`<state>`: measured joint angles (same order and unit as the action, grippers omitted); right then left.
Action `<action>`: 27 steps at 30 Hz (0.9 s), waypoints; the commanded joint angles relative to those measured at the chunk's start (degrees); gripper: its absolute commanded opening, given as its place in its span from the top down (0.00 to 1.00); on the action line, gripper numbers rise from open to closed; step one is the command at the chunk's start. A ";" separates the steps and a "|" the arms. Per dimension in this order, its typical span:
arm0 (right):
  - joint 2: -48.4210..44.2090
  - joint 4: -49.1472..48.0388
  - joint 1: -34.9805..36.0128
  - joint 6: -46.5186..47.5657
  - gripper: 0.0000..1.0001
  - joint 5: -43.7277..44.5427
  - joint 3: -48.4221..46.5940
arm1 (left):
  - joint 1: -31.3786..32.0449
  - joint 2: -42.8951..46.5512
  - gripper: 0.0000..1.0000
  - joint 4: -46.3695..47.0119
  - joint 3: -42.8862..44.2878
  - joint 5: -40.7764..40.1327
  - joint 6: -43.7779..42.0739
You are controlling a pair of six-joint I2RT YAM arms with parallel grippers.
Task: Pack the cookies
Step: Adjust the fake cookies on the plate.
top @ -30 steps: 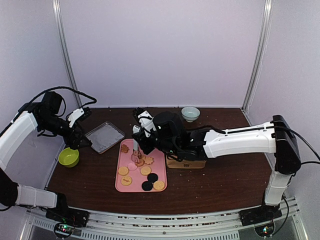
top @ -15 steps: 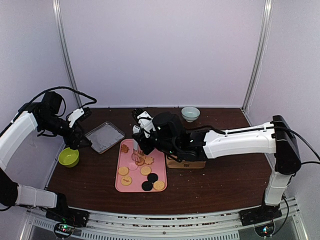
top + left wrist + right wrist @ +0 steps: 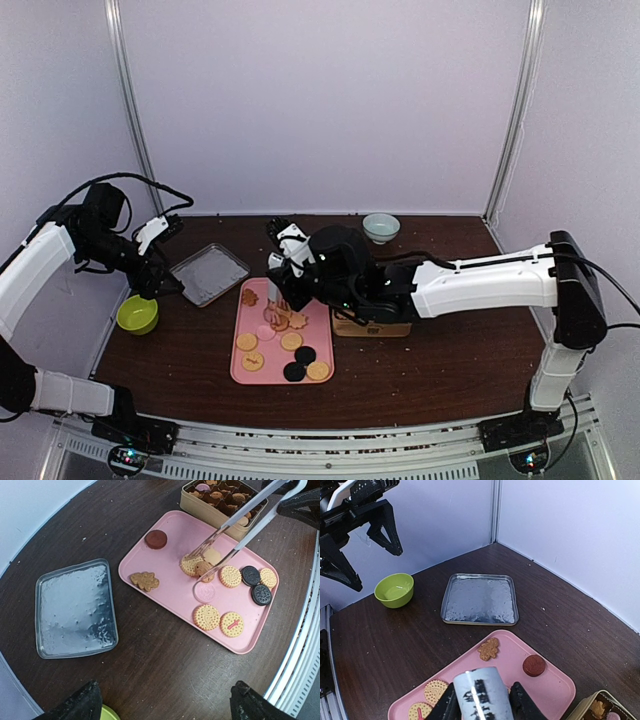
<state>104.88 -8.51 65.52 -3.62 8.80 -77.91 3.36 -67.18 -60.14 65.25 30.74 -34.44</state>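
Several cookies lie on the pink tray (image 3: pixel 170 575): tan round ones (image 3: pixel 230 576), black ones (image 3: pixel 250 575), a dark red one (image 3: pixel 156 539) and a leaf-shaped one (image 3: pixel 145 580). My right gripper (image 3: pixel 290 262) is shut on the handle of shiny tongs (image 3: pixel 250 522). The tongs slant down to the tray's middle, and their tips flank a small brown cookie (image 3: pixel 203 568); whether it is pinched is unclear. The gold tin (image 3: pixel 225 500), with cookies inside, stands by the tray's right side. My left gripper (image 3: pixel 150 275) hangs open and empty above the table's left side, fingers (image 3: pixel 82 702) wide apart.
A green bowl (image 3: pixel 137 314) sits near the left edge under the left gripper. A shallow silver lid (image 3: pixel 209 273) lies behind the tray. A pale bowl (image 3: pixel 380 227) stands at the back. Crumbs dot the dark table, with walls close at the left and back.
The right arm has edged very slightly, with the tongs still over the tray's middle. The left arm has not moved.
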 commanded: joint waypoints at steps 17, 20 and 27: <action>-6.84 -1.30 -3.06 -0.72 0.68 1.32 3.90 | -0.48 0.55 0.09 -0.72 0.93 1.39 -0.84; -6.11 -1.02 -3.98 -1.31 0.68 0.35 4.22 | -0.51 0.49 0.09 -0.73 0.97 1.15 -0.91; -4.98 -1.24 -4.80 -2.59 0.67 -0.90 5.60 | -0.46 0.11 0.09 -0.72 1.27 1.35 -0.96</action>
<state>99.37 -8.34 61.08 -4.93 8.95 -73.32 3.36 -67.18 -61.10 65.28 30.98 -34.63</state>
